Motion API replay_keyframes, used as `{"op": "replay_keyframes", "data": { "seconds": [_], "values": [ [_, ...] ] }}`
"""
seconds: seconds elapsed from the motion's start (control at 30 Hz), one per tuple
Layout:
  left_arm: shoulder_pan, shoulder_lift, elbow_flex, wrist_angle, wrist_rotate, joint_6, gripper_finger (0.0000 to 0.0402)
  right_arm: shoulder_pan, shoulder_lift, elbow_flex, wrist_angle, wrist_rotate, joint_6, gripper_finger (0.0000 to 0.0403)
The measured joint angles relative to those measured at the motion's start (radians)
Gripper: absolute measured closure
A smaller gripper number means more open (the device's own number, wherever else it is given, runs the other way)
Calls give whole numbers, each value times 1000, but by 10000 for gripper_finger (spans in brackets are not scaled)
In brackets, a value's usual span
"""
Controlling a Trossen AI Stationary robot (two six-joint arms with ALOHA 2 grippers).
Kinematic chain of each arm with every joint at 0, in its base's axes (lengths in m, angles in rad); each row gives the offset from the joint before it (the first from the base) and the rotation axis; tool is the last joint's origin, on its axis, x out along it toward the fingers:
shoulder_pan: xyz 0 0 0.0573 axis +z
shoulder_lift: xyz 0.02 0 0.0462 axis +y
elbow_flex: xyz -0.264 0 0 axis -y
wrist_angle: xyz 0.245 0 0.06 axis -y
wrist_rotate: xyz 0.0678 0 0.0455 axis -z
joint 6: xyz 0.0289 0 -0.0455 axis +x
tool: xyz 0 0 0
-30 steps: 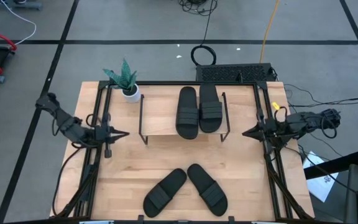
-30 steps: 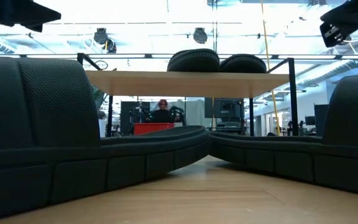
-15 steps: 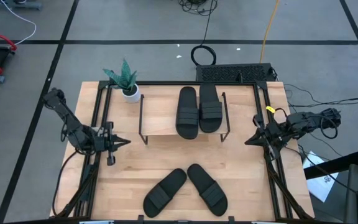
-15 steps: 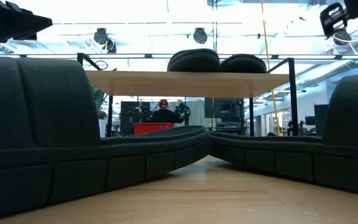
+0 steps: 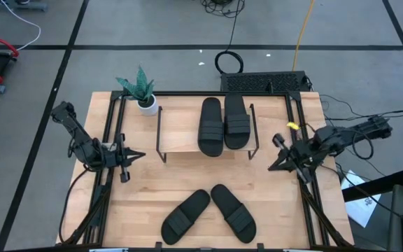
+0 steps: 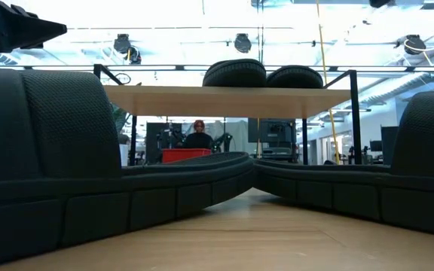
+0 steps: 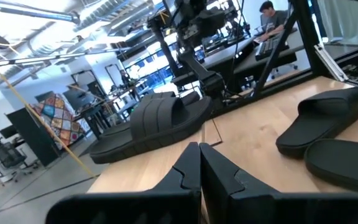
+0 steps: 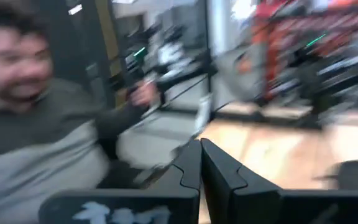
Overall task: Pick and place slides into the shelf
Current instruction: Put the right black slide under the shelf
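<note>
The light wooden surface (image 5: pixel 187 183) sat on a grey floor crossed by dark lines, with a small potted plant (image 5: pixel 140 89) at its far left corner and a dark keyboard-like unit (image 5: pixel 263 82) just past its far edge. On the shelf (image 5: pixel 177 140), two slides (image 5: pixel 223 124) lay side by side on the right half of the top board; the other two slides (image 5: pixel 208 214) lay down on the surface near the front edge, heels angled together in a V. My left hand (image 5: pixel 137 155) hung pinched shut at the surface's left side, holding nothing, pointing inward. My right hand (image 5: pixel 274 166) hung at the right side, also closed and empty. From above I saw the whole layout; the low view gave only the near pair looming huge and dark (image 6: pixel 59 173), the shelf board (image 6: pixel 217 92) with the upper pair's straps humped on it, and a person (image 6: pixel 197 134) far off in the room beneath ceiling lights. My left wrist view caught shut fingers (image 7: pixel 199 174), one slide on the shelf (image 7: pixel 151 124) and the lower pair (image 7: pixel 334 134). My right wrist view was smeared: closed fingers (image 8: pixel 199 168), a person in a grey sleeve (image 8: pixel 48 143) close by, little else I could make out.
</note>
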State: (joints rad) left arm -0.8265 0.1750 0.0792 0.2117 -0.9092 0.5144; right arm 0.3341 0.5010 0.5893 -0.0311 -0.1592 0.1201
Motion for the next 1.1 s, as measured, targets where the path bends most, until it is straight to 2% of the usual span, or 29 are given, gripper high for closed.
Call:
{"op": "replay_keyframes", "data": {
  "seconds": [0.1, 0.2, 0.37, 0.5, 0.67, 0.83, 1.0, 1.1],
  "values": [
    [0, -1, 0, -3, 0, -2, 401, 51, 92, 6, -12, -100, 47, 403],
    [0, -1, 0, -6, 0, -1, 401, 137, 180, 6, -20, -94, 78, 403],
    [0, -1, 0, -7, 0, -2, 401, 321, 345, 6, 52, 116, 73, 402],
    [0, -1, 0, -7, 0, -2, 401, 427, 479, 6, 165, 261, 70, 383],
    [0, -1, 0, -7, 0, -3, 401, 501, 593, 6, 179, 473, 105, 347],
    [0, 0, 0, -16, 0, -16, 401, 555, 714, 16, 174, 568, 200, 340],
    [0, 0, 0, -22, 0, -21, 401, 649, 822, 149, 135, 704, 209, 340],
    [0, 0, 0, -23, 0, -24, 401, 731, 889, 278, -39, 845, 229, 345]
  ]
}}
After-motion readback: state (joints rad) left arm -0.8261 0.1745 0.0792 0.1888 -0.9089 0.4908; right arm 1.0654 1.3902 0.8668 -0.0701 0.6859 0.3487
